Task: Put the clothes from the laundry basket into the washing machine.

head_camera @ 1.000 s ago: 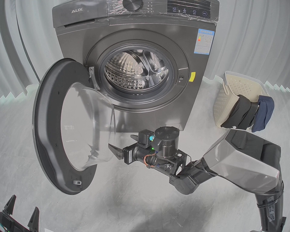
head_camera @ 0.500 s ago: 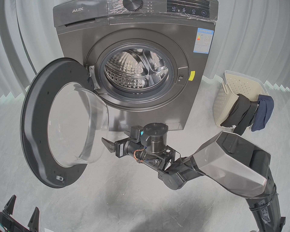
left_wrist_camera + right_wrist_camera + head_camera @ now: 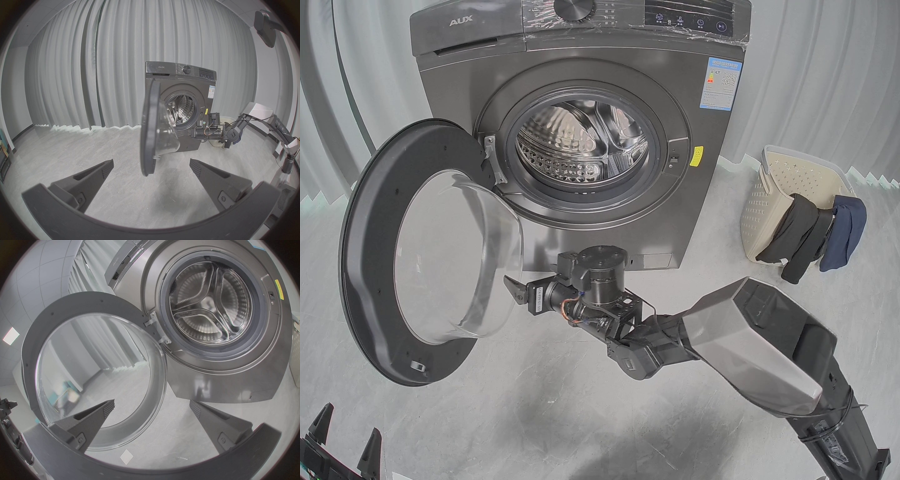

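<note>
My right jaws are spread with nothing between them, low before the washer (image 3: pixel 581 69). Their tips are just beside the glass bulge of the open door (image 3: pixel 369 250), and the drum (image 3: pixel 581 147) is above and behind them. The clothes (image 3: pixel 800 231), one black piece and one dark blue, hang over the rim of the basket (image 3: pixel 794 178), which stands on the floor (image 3: pixel 550 406) well apart from these jaws, beside the washer on my right. My left jaws are spread too and grip nothing, low and well apart from the door, which they see edge-on.
</note>
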